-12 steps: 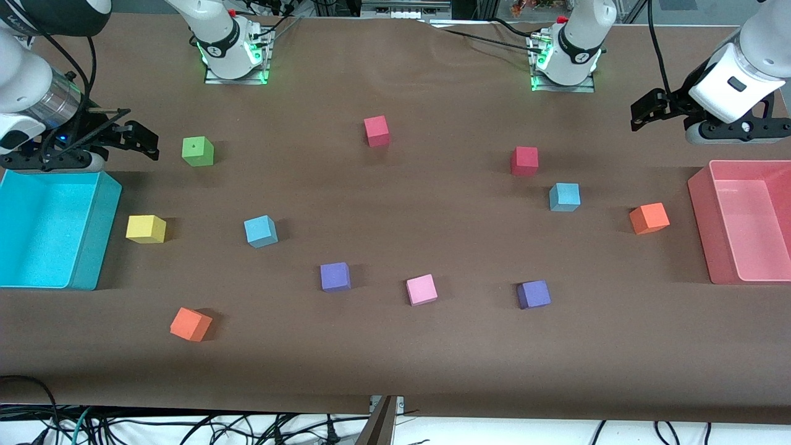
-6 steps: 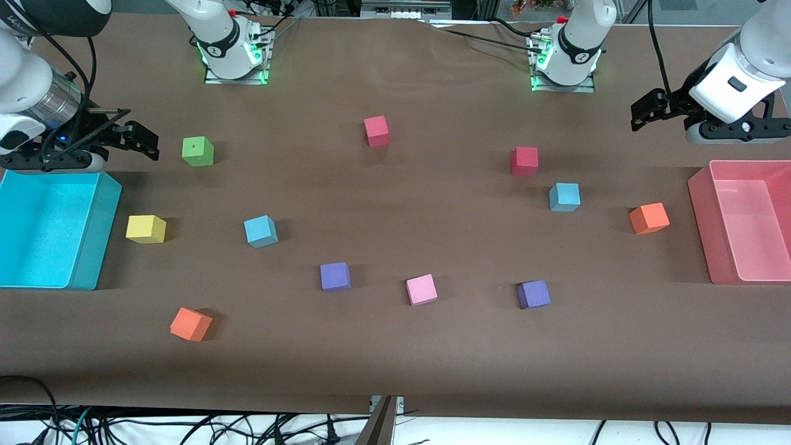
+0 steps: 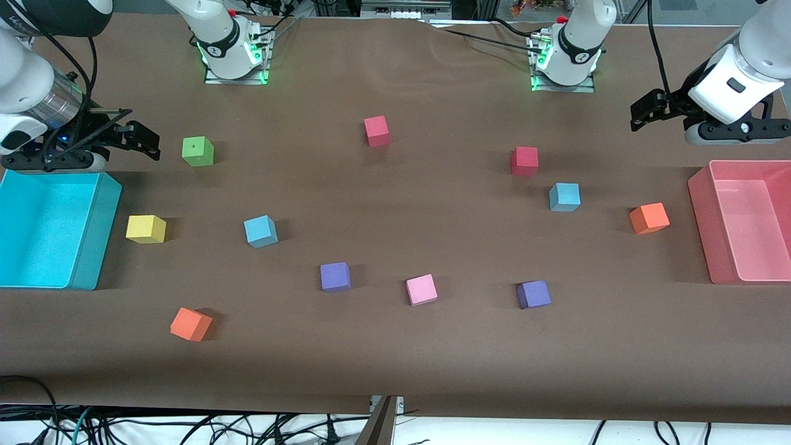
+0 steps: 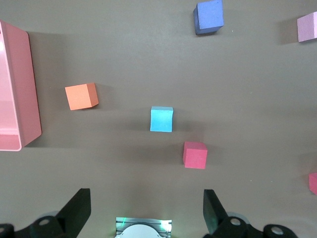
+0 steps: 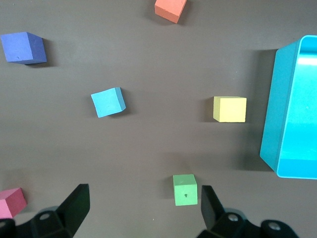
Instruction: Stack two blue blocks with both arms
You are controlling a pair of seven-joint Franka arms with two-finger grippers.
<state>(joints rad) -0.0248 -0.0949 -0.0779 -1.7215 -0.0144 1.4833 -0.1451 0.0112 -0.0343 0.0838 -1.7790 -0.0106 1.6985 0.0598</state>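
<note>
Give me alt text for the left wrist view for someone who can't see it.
A sky-blue block sits on the brown table under the open, empty left gripper. A red block lies close beside it, an orange block lies toward the pink bin, and a purple block lies farther off.

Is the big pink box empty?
Empty, as far as shown: the pink bin shows only bare floor inside, though its edge toward the left arm's end is cut off.
</note>
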